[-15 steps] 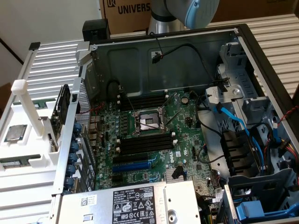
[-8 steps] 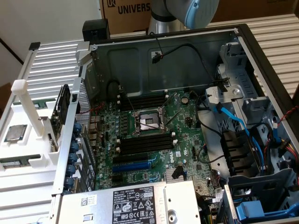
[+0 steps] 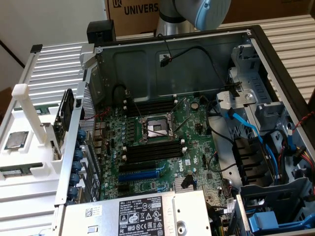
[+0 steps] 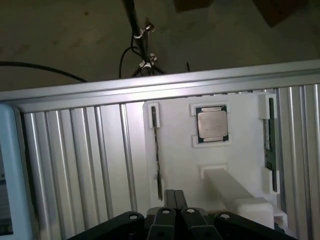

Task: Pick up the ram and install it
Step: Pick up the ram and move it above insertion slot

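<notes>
Ram (image 4: pixel 157 150) stands on edge in a narrow slot along one long side of the white holder (image 4: pixel 175 150), which rests on the ribbed metal bench (image 4: pixel 75 160) close to the bench's edge rail. A second green stick (image 4: pixel 270 140) sits in the matching slot on the holder's opposite side. The square silver processor (image 4: pixel 211 125) lies in its pocket between the two, nearer the rail. Tool (image 4: pixel 175 194) hangs above the holder's other end, just beside the end of the ram, fingers pressed together and gripping nothing. Exterior view: the open computer case (image 3: pixel 172 54) lies beside the holder, motherboard (image 3: pixel 162 147) facing up, with long black memory slots (image 3: pixel 152 150) on both sides of the processor socket (image 3: pixel 153 129).
</notes>
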Controlling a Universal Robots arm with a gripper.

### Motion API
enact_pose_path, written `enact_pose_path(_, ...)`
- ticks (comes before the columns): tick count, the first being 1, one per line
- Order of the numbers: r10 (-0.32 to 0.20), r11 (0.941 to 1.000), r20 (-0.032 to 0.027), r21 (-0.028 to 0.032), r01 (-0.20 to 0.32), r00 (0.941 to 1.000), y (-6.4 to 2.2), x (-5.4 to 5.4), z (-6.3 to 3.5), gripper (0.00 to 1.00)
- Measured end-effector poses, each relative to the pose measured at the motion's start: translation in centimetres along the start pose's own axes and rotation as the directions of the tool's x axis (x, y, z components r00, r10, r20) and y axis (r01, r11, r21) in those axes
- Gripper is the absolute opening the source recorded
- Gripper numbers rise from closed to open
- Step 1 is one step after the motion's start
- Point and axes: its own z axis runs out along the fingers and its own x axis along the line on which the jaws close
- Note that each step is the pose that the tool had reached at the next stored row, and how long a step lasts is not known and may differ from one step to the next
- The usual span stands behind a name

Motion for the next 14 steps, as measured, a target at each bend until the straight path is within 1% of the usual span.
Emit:
enact_pose_path(5, -0.020, 0.9998, 0.0009, -0.0001, 0.020, 0.9998, 0.02, 0.2, 0.91, 0.10)
enact_pose_path(9, -0.033, 0.9995, 0.0013, -0.0027, 0.033, 0.9995, 0.01, 0.4, 1.64, 0.10)
enact_pose_path(10, -0.035, 0.9994, 0.0013, -0.0044, 0.035, 0.9994, 0.00, 0.5, 1.80, 0.10)
enact_pose_path(12, -0.039, 0.9992, 0.0019, -0.0106, 0.039, 0.9992, -0.04, 0.7, 2.05, 0.10)
enact_pose_path(14, -0.041, 0.9990, 0.0045, -0.0211, 0.041, 0.9992, -0.09, 0.8, 2.20, 0.10)
